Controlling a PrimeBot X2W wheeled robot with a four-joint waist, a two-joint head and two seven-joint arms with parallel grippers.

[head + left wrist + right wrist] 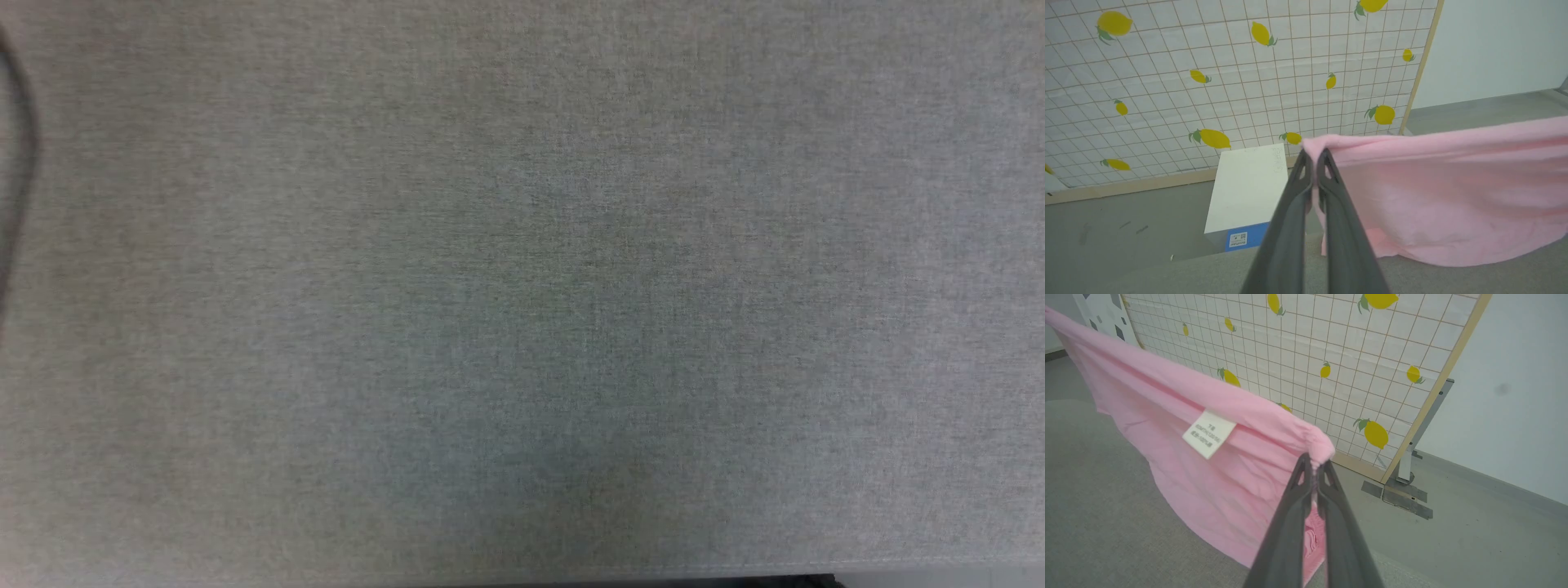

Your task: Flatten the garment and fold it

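Our left tool (1312, 157) and right tool (1314, 461) each pinch a waistband (1241, 404) end, the garment (1445, 196) stretched between them, hanging toward the surface (1106, 522).

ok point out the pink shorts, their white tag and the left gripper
pink shorts (1445, 196), left wrist view, middle of the hanging fabric.
white tag (1209, 434), right wrist view, centre of the tag's printed face.
left gripper (1313, 155), left wrist view, midway between its fingertips.

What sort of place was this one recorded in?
Probably a staged test room, not a home: a lemon-print backdrop panel on a metal foot, bare grey floor, and a grey cloth-covered table.
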